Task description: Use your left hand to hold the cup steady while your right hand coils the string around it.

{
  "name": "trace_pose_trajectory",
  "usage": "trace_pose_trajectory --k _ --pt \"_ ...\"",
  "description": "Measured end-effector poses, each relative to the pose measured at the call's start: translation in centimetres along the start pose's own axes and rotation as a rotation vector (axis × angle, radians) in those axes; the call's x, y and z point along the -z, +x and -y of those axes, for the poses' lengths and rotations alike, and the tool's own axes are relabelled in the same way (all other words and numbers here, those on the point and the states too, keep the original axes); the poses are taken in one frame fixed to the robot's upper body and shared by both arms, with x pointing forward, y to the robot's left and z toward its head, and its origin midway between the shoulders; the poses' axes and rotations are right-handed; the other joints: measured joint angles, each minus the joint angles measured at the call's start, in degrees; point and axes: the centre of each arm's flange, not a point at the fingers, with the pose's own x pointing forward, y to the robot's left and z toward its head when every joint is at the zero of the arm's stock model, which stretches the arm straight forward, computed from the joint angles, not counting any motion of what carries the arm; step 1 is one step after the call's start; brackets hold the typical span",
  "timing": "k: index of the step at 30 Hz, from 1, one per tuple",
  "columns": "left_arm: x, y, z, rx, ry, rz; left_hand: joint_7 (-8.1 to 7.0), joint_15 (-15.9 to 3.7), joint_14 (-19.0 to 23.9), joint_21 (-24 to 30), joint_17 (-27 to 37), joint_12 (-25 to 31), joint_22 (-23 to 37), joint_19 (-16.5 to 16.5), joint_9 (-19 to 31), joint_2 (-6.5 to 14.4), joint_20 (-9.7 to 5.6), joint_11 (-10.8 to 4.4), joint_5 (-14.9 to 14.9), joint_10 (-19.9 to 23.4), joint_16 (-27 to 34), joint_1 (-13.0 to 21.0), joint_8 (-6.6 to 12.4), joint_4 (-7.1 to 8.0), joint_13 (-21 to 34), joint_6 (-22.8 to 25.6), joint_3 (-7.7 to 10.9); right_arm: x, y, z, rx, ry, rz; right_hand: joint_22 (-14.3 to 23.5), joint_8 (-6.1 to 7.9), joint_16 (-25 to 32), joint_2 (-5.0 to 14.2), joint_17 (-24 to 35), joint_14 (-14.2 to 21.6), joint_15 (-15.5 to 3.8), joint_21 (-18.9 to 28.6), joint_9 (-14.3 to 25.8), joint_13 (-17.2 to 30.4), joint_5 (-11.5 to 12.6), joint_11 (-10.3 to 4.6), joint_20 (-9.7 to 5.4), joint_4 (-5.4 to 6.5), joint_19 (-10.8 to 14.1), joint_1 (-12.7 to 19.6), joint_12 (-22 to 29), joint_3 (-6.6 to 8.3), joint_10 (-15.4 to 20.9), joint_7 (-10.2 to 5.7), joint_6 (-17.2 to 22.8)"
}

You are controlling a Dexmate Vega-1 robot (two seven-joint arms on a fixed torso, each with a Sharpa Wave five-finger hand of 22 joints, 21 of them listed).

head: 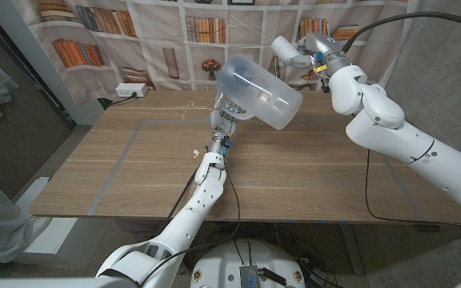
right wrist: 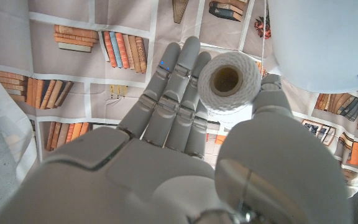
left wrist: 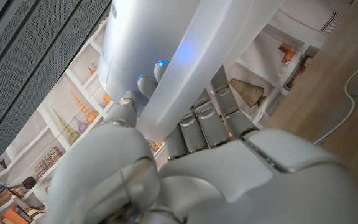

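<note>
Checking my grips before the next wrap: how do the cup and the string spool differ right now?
The cup is large, translucent and tilted on its side in the left hand; the string spool is far smaller, opaque white, wound with string around a hollow core. The left hand's fingers wrap the cup's handle; the right hand holds the spool at its fingertips. Both are held above the table.

From the head camera I look down over both arms at the wooden table. My left wrist camera sits tight behind the left hand, facing along it at the cup close above the fingers. My right wrist camera looks past the right hand; all three views share the cup and bookshelf backdrop.
</note>
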Motion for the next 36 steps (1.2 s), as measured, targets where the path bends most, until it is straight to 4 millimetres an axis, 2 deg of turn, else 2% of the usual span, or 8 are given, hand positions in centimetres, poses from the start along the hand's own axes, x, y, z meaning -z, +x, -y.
trace_pose_trajectory --k 6,11,18,31,36 --pt "-0.2 0.0 -0.2 0.001 0.004 0.005 0.09 0.20 -0.42 0.03 0.00 0.00 0.00 0.00 0.22 0.00 -0.01 0.06 0.00 0.03 0.00 0.00 0.00 0.00 0.00 0.09 0.00 -0.5 0.1 0.1 0.005 0.000 0.010 0.00 -0.03 -0.01 0.01 0.27 -0.01 -0.02 0.38 0.00 0.02 -0.01 0.00 0.00 0.00 0.00 -0.01 -0.11 0.00 0.00 0.00 0.00" --pt "-0.2 0.2 -0.4 0.004 0.006 0.006 0.30 0.29 -0.76 -0.03 0.22 0.00 0.00 -0.31 -0.51 0.01 0.30 0.16 0.00 -0.07 0.00 -0.01 -1.24 -0.33 0.00 -0.12 0.02 -0.9 0.1 0.2 0.012 0.005 0.018 0.27 -0.16 -0.01 0.08 0.27 -0.01 -0.01 0.76 -0.01 0.30 -0.01 0.00 0.00 0.00 0.01 -0.08 0.07 0.00 0.00 0.00 0.00" --pt "-0.1 0.3 -0.4 0.009 0.007 0.004 0.30 0.21 -1.04 -0.11 -0.02 0.00 0.00 -0.31 -0.45 0.02 0.30 0.26 0.00 -0.18 0.00 0.00 -1.59 -0.47 0.00 -0.12 0.01 -1.3 0.1 0.5 0.023 0.011 0.028 0.27 -0.18 -0.01 0.08 0.53 0.00 0.00 1.23 0.27 0.34 -0.01 0.00 0.00 0.00 0.01 -0.08 0.07 0.00 0.00 0.00 0.00" --pt "1.1 1.1 -0.1 0.024 -0.017 -0.022 0.60 0.20 -1.65 -0.15 0.13 0.00 0.00 -0.81 -0.34 0.05 0.41 0.54 -0.01 -0.50 0.00 0.01 -1.70 -0.47 0.01 -0.42 0.00 -3.0 -0.3 1.0 0.040 0.026 0.075 0.53 -0.35 -0.01 0.07 0.79 0.05 0.05 2.10 0.27 0.57 -0.18 0.00 0.01 0.00 -0.40 -0.08 0.03 0.00 0.01 -0.01 0.00" --pt "1.8 1.3 0.2 0.032 -0.037 -0.038 0.60 0.34 -1.99 -0.20 0.23 0.00 0.00 -0.81 -0.90 0.20 0.41 0.48 -0.01 -0.59 0.00 -0.14 -2.36 -0.47 0.01 -0.42 0.00 -3.6 -0.5 0.9 0.034 0.031 0.089 0.80 -0.40 0.00 0.07 1.06 0.06 0.05 2.32 0.26 0.83 -0.18 0.00 0.22 0.00 -0.61 -0.07 0.02 0.00 0.01 -0.01 0.00"
